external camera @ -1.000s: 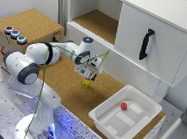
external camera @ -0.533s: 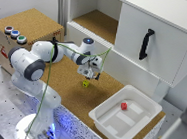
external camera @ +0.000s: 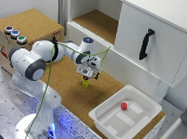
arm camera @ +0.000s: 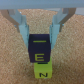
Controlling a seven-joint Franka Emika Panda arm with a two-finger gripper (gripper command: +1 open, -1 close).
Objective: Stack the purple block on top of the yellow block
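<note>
My gripper hangs over the cork tabletop, just above the yellow block. In the wrist view the gripper has a finger on each side of the purple block, which it holds. The purple block has a dark top and a dark face marked with a yellowish "E". The yellow block, marked "N", lies right beneath it. The two blocks do not touch. In the exterior view the purple block is hardly visible between the fingertips.
A white tray stands at the exterior view's right and holds a small red cube. Behind the gripper is a white cabinet with a black handle and an open shelf. A cork-topped box with coloured buttons stands at the left.
The gripper has come down a little toward the yellow block, still holding the purple block. The yellow block and the tray have not moved.
</note>
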